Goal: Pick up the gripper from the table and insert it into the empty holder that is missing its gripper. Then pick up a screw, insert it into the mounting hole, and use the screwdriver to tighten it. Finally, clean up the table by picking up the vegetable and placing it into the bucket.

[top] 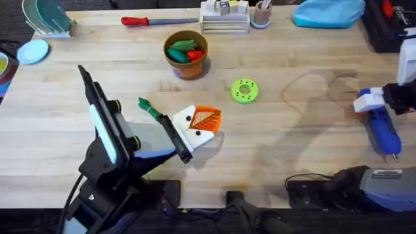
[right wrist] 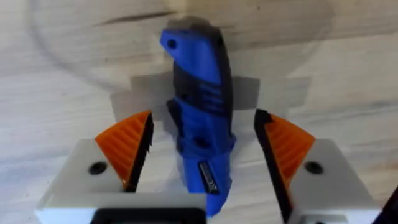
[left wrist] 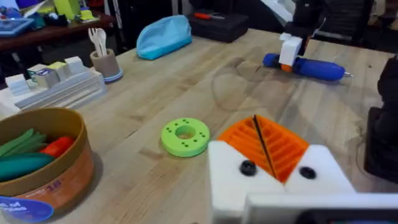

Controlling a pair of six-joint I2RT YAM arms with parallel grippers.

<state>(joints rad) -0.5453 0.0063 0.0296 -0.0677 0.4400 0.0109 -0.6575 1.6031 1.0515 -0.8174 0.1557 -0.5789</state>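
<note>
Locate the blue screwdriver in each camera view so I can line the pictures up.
Overhead: the blue screwdriver lies on the table near the right edge, under the right gripper.
Left wrist: it lies far off across the table, at the upper right.
Right wrist: centre of the picture, between the open orange pads.
Shared landmark: the green disc, in the overhead and left wrist views.

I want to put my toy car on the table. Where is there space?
Bare wood lies between the green disc and the screwdriver. It is crowded around the bucket, the vegetable and the left gripper.
</note>
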